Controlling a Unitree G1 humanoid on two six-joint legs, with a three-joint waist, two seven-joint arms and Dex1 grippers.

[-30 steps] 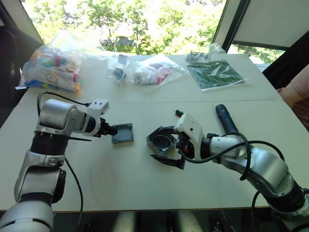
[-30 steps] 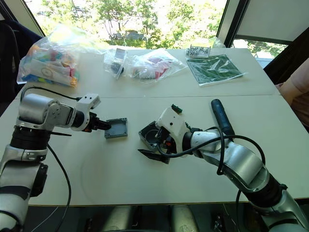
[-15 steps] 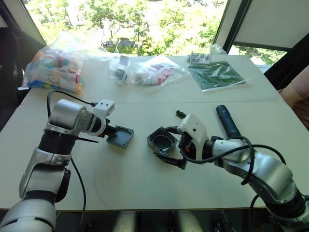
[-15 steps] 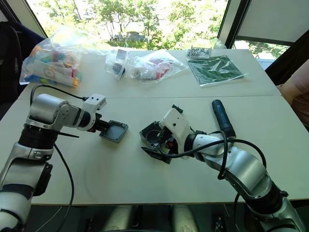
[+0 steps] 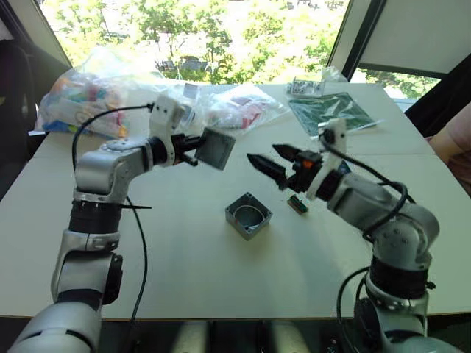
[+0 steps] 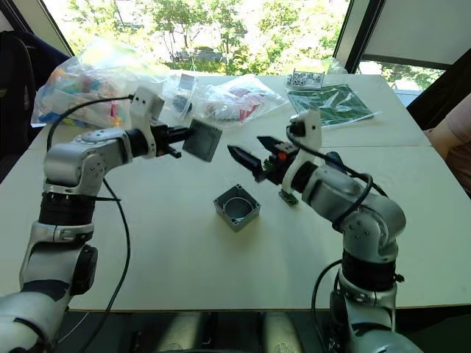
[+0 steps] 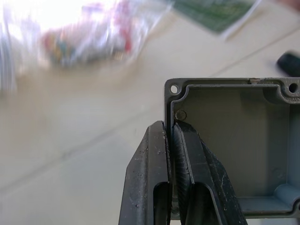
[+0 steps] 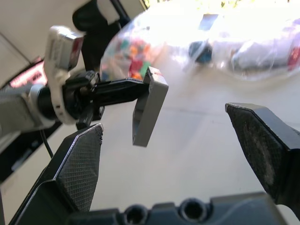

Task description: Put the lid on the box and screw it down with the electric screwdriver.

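Aloft, shallow grey lid (image 5: pixel 215 148), rim pinched in left tool (image 5: pixel 193 149)

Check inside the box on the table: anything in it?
The box sits open-topped and has a thin pale ring inside; its grey floor shows. The near inner walls are hidden. The lid is held above in the left tool.

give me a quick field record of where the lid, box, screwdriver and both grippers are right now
lid: held up off the table, on edge, gripped by its rim
box: open side up on the table, nothing touching it
left gripper: shut on the lid's rim
right gripper: open, in the air facing the lid, holding nothing
electric screwdriver: mostly hidden behind the right arm
table: beige
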